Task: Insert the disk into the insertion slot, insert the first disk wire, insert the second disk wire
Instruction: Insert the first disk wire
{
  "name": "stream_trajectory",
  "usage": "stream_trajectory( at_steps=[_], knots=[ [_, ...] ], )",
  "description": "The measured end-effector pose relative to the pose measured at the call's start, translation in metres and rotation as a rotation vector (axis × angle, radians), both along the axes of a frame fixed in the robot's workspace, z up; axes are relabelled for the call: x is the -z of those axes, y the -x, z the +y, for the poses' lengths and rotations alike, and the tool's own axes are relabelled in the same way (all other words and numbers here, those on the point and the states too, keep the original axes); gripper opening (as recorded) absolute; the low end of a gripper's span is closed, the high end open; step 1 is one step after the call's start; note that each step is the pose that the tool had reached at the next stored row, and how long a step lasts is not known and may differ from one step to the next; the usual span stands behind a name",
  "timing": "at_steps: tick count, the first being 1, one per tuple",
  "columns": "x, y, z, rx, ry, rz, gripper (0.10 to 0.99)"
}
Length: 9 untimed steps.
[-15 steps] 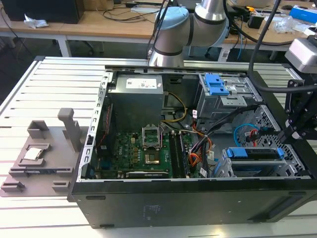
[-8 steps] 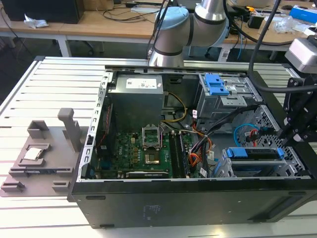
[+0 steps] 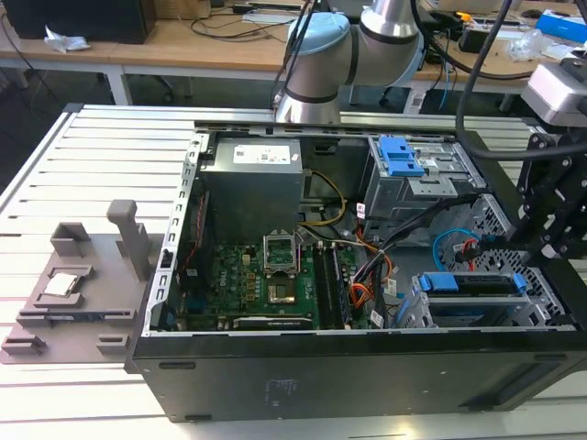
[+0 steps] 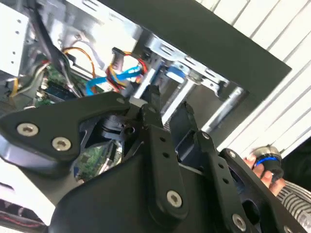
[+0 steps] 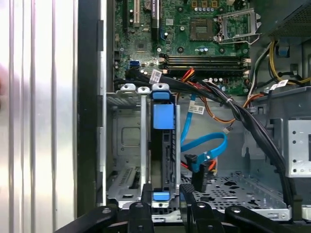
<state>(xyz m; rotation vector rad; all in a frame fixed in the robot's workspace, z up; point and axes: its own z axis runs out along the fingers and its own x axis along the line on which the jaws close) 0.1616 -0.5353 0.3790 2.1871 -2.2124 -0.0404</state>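
The disk (image 5: 163,145), in its blue caddy, stands on edge inside the silver insertion slot (image 5: 124,145). In the exterior view the disk (image 3: 477,284) sits in that slot (image 3: 417,316) at the case's front right corner. My gripper (image 5: 167,201) hovers over the disk's near end, open, one finger on each side of it and nothing held. It appears in the second wrist view (image 4: 167,102) and at the exterior view's right (image 3: 550,229). A blue disk wire (image 5: 204,148) loops beside the disk. Its plug end and a red-orange wire bundle (image 5: 187,162) lie loose over the perforated floor.
A taller grey cage with a blue latch (image 3: 404,165) stands behind the slot. Thick black cables (image 5: 243,116) cross from the green motherboard (image 3: 275,275) to the right. A person's hand (image 4: 262,165) is outside the case wall. A grey fixture (image 3: 83,284) lies on the slatted table.
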Motion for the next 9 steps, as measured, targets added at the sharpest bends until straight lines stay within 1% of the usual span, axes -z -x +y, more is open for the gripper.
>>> stream_trajectory(
  at_steps=[1, 2, 3, 4, 5, 7, 9],
  knots=[
    [0.0001, 0.0003, 0.0034, 0.000, 0.000, 0.0000, 0.361],
    [0.0002, 0.0010, 0.0053, 0.000, 0.000, 0.0000, 0.361],
    [0.0014, 0.0025, 0.0101, 0.001, -0.002, 0.0000, 0.361],
    [0.0044, 0.0031, 0.0155, 0.002, -0.002, 0.0000, 0.361],
    [0.0067, 0.0034, 0.0178, 0.003, -0.002, 0.0000, 0.361],
    [0.0092, 0.0056, 0.0191, 0.007, -0.002, 0.0000, 0.361],
    [0.0100, 0.0068, 0.0192, 0.007, -0.002, 0.0000, 0.361]
  ],
)
